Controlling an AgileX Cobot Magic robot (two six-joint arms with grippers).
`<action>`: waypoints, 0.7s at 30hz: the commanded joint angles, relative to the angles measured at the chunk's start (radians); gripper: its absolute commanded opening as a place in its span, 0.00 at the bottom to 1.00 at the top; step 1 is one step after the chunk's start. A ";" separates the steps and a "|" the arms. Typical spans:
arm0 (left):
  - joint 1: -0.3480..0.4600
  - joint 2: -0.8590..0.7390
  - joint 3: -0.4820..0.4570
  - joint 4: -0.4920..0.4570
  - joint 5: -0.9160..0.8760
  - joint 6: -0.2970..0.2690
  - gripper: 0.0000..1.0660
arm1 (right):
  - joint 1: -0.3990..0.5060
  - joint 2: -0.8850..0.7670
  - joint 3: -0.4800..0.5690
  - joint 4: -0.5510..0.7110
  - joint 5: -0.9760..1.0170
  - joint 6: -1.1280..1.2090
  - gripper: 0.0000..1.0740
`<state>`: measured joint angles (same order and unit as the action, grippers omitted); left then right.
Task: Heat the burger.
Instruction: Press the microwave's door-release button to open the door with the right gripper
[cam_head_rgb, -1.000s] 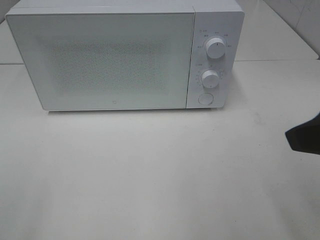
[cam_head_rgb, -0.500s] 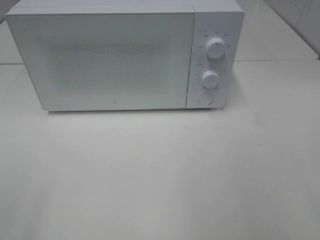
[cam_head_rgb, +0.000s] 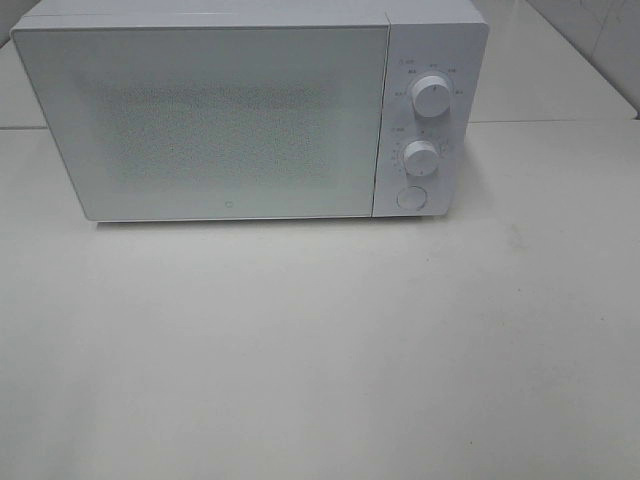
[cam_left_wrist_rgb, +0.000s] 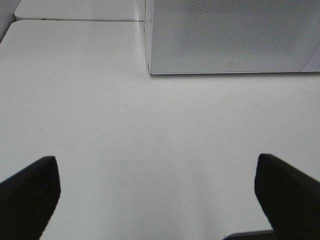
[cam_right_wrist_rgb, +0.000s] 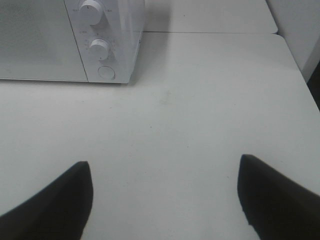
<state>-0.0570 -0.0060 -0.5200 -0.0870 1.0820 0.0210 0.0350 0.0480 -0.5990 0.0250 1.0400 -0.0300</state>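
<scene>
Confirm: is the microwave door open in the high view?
No, the microwave door sits shut, flush with the control panel.

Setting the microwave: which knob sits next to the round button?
The lower knob, directly above the button; the upper knob sits farther up.

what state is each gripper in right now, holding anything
Left gripper: open, holding nothing.
Right gripper: open, holding nothing.
</scene>
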 joint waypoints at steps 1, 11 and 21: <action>0.003 -0.015 0.002 -0.003 -0.011 0.001 0.92 | -0.021 -0.045 0.027 -0.007 -0.005 -0.014 0.74; 0.003 -0.015 0.002 -0.004 -0.011 0.001 0.92 | -0.046 -0.079 0.100 -0.004 -0.048 -0.006 0.70; 0.003 -0.015 0.002 -0.003 -0.011 0.001 0.92 | -0.046 -0.079 0.100 -0.006 -0.048 -0.002 0.70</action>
<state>-0.0570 -0.0060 -0.5200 -0.0870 1.0820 0.0210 -0.0030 -0.0040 -0.5020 0.0230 1.0100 -0.0290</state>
